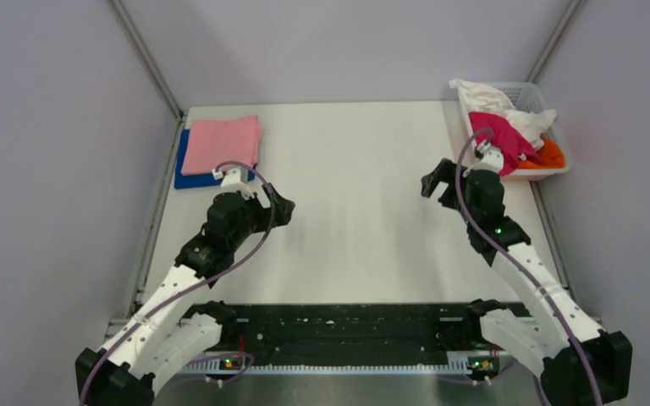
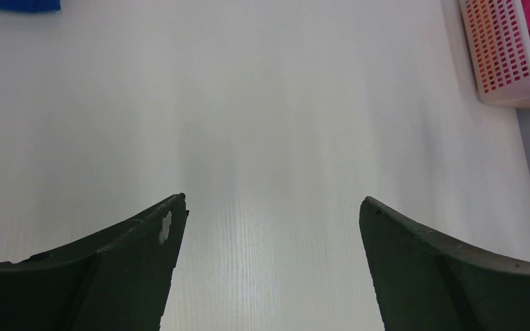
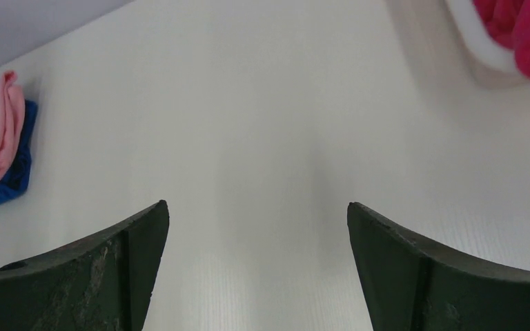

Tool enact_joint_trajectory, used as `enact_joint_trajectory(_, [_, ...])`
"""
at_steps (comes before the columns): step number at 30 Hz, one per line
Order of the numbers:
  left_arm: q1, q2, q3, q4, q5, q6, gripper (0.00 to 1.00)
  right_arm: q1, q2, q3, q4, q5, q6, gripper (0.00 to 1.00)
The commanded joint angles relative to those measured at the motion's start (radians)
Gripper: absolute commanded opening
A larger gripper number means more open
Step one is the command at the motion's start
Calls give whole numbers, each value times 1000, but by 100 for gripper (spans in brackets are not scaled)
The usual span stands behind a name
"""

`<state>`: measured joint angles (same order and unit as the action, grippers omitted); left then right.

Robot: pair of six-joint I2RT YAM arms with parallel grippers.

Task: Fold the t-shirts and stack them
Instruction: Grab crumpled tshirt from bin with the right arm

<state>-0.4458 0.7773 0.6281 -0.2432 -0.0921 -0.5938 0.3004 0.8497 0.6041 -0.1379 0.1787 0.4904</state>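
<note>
1. My left hand [image 2: 272, 203] and right hand [image 3: 257, 207] both hang wide open over the bare white bench [image 1: 355, 169], holding nothing. I judge they are ready for the next shirt.
2. The folded light pink t-shirt [image 1: 224, 144] lies on the folded royal blue t-shirt [image 1: 188, 176] at the far-left corner, clear of the working space. Its longer side runs across the bench.
3. The magenta-red t-shirt [image 1: 499, 135], white t-shirt [image 1: 499, 100] and orange t-shirt [image 1: 551, 155] lie crumpled in the white slotted plastic basket [image 1: 526, 87] at far right, with no clear axis.

The white table [image 1: 355, 169] lay bare between both pairs of jaws; a folded blue t-shirt [image 1: 183, 165] lay beyond the left jaws; a white basket [image 1: 526, 90] stood beyond the right jaws.
</note>
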Motion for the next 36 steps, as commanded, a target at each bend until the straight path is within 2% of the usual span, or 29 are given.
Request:
enact_joint_trajectory(1, [2,45,64,91,34,4,99,-150,180,270,18,-28,-61,99])
enact_joint_trajectory(5, [1,97,98,110,44,15,99,-342,375,455,-17,-98,-57,99])
enact_joint_trajectory(10, [1,157,127,120,36,23,99,-495,649,717,-159,-103,-85,94])
enact_joint_trajectory(15, [1,195,135,118,51,17,99,-538,875,1004,-397,-121,-191,92])
enact_joint_trajectory(18, [2,208,127,135,57,11,99,-538,916,1026,-459,-116,-233,91])
enact_joint_trajectory(26, [2,232,144,119,54,25,99,-538,986,993,-456,-26,-246,88])
enact_joint_trajectory(30, [2,230,142,116,51,27,99,-538,1060,1014,-437,-45,-254,72])
enact_joint_trajectory(33, [2,224,145,107,42,28,99,-538,1096,1037,-425,-53,-248,56])
enact_joint_trajectory(34, [1,218,145,102,40,28,99,-538,1094,1043,-419,-53,-246,45])
enact_joint_trajectory(36, [2,207,148,92,36,32,99,-538,1069,1067,-408,-47,-256,15])
